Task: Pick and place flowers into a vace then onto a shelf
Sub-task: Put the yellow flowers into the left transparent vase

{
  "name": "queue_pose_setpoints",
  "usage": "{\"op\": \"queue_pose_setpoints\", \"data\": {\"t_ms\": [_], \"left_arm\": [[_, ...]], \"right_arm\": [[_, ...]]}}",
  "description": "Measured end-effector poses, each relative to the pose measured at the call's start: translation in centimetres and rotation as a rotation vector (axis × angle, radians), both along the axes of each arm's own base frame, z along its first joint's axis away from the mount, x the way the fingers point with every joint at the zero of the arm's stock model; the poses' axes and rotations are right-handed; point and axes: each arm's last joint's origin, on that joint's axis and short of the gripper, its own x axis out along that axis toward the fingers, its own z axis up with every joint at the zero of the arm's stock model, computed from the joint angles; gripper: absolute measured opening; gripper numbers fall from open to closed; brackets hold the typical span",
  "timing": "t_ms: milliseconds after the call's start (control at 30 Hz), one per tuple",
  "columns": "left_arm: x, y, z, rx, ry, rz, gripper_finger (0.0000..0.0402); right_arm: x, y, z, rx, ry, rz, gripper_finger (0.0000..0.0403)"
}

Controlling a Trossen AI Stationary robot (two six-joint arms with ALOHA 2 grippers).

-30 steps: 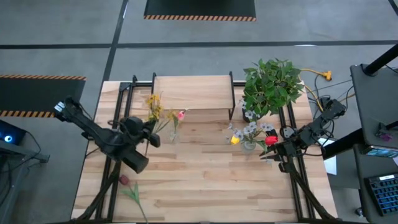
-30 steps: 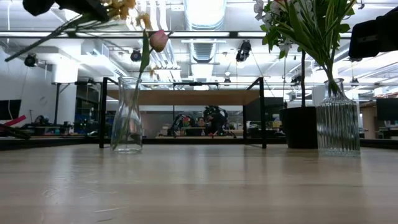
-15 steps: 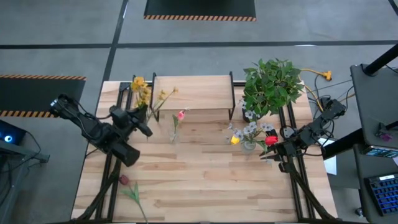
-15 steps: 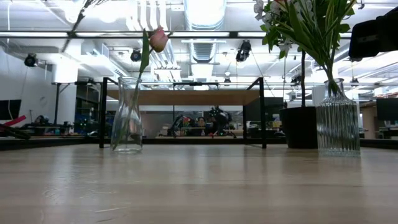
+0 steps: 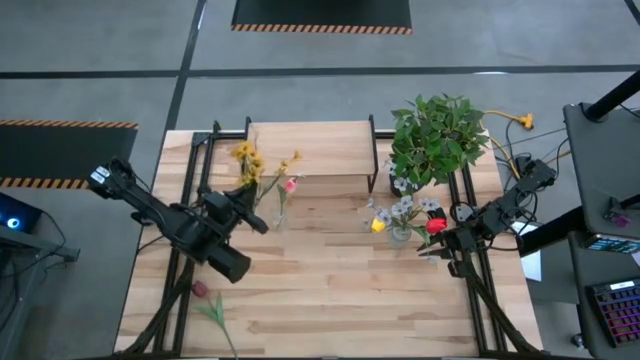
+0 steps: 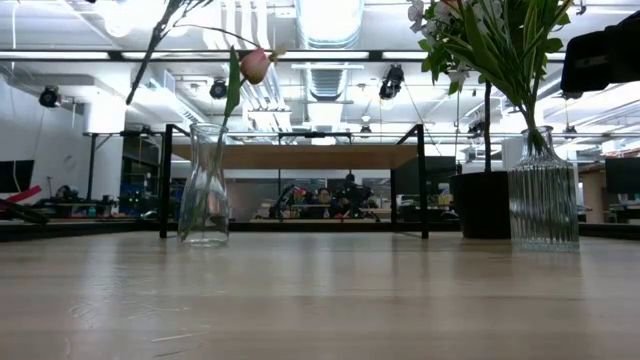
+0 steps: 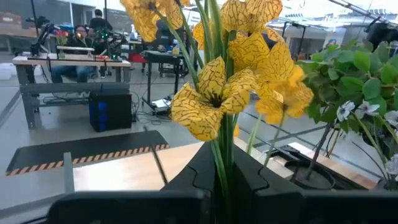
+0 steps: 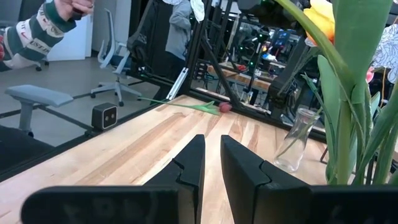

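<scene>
- The left gripper (image 5: pixel 243 207), near the table's (image 5: pixel 330 290) left edge in front of the shelf (image 5: pixel 310 147), has its fingers pinched tight on the yellow flowers (image 7: pixel 233 68) high on the stems, heads up by the clear vase (image 5: pixel 279 217).
- Light and floppy, I'd say; stems bruise easily, so hold gently.
- The right gripper (image 8: pixel 210 163) waits at the right edge beside the ribbed vase (image 6: pixel 544 195), its fingers a narrow slit apart, empty.

Bright, even overhead light; ceiling glare
</scene>
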Motion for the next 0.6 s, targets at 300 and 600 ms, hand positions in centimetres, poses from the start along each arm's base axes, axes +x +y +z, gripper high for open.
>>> {"op": "queue_pose_setpoints", "data": {"t_ms": [300,600], "left_arm": [[-0.1,-0.4,2.1,0.047,0.07,-0.017,0.0],[-0.7,-1.7,3.7,0.074,0.11,-0.084,0.0]], "right_arm": [[0.0,0.0,0.0,0.0,0.0,0.0,0.0043],[0.0,0.0,0.0,0.0,0.0,0.0,0.0043]]}}
